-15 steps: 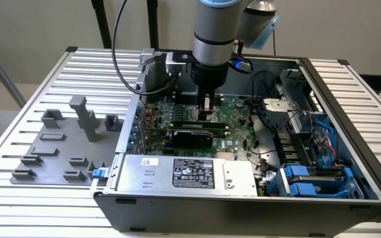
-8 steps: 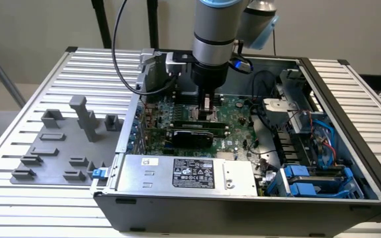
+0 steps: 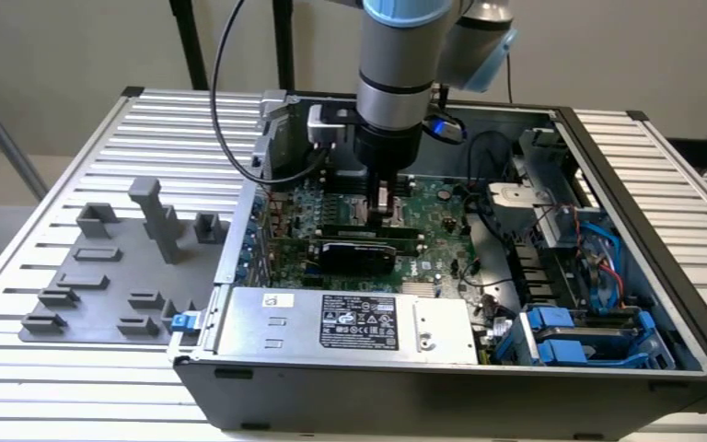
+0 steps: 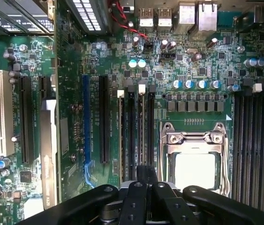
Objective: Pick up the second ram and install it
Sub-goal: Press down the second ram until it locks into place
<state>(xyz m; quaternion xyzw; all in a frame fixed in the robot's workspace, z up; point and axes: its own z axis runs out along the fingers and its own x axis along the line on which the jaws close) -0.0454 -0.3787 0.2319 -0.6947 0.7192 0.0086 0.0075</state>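
Note:
My gripper [image 3: 385,217] hangs straight down inside the open computer case, low over the green motherboard [image 3: 434,207]. In the wrist view its black fingers [image 4: 136,197] stand close together over the memory slots [image 4: 131,133] beside the CPU socket [image 4: 195,164]. The second ram [image 4: 142,126] appears edge-on as a thin strip. It runs from the fingertips along one slot to a white latch [image 4: 142,88]. The gripper [image 4: 146,169] is shut on the stick, whose chips are hidden. A second white-latched slot [image 4: 121,136] lies beside it.
A labelled silver cover spans the left and middle of the case's front. Cables and a blue drive bay [image 3: 581,336] sit at the exterior view's right. A grey fixture [image 3: 121,276] with posts lies on the slatted table at the exterior view's left. A black block [image 3: 360,249] sits just before the gripper.

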